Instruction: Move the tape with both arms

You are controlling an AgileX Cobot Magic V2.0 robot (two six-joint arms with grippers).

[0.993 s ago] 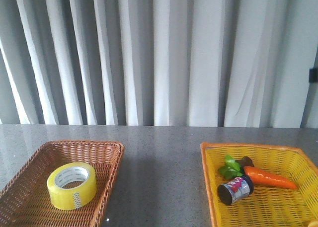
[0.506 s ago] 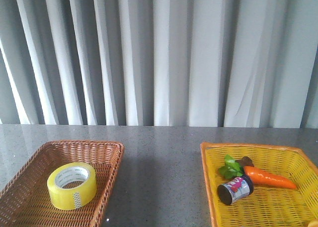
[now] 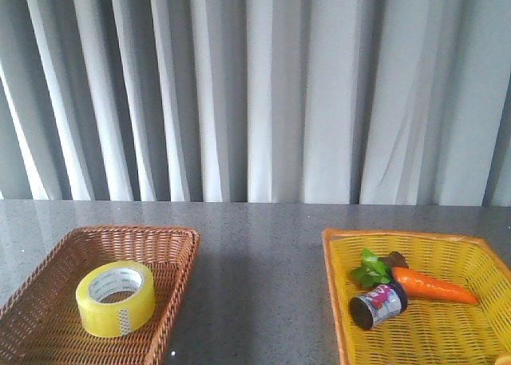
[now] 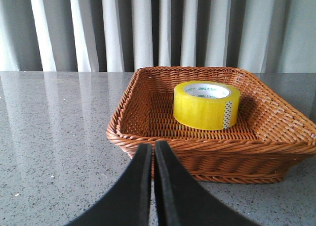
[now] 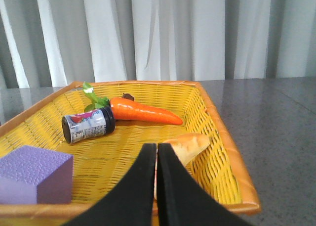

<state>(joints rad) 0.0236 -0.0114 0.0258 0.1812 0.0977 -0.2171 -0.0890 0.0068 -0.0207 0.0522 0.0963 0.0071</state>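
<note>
The yellow tape roll (image 3: 116, 298) lies flat in the brown wicker basket (image 3: 172, 245) at the left of the table. It also shows in the left wrist view (image 4: 206, 105), inside the same basket (image 4: 148, 142). My left gripper (image 4: 152, 148) is shut and empty, low over the table just short of the basket's near rim. My right gripper (image 5: 156, 148) is shut and empty, above the near edge of the yellow basket (image 5: 217, 132). Neither arm shows in the front view.
The yellow basket (image 3: 335, 253) at the right holds a toy carrot (image 3: 431, 286), a small printed can (image 3: 378, 305), a purple block (image 5: 34, 174) and a bread piece (image 5: 190, 144). Grey curtains hang behind the grey speckled table (image 3: 255, 261).
</note>
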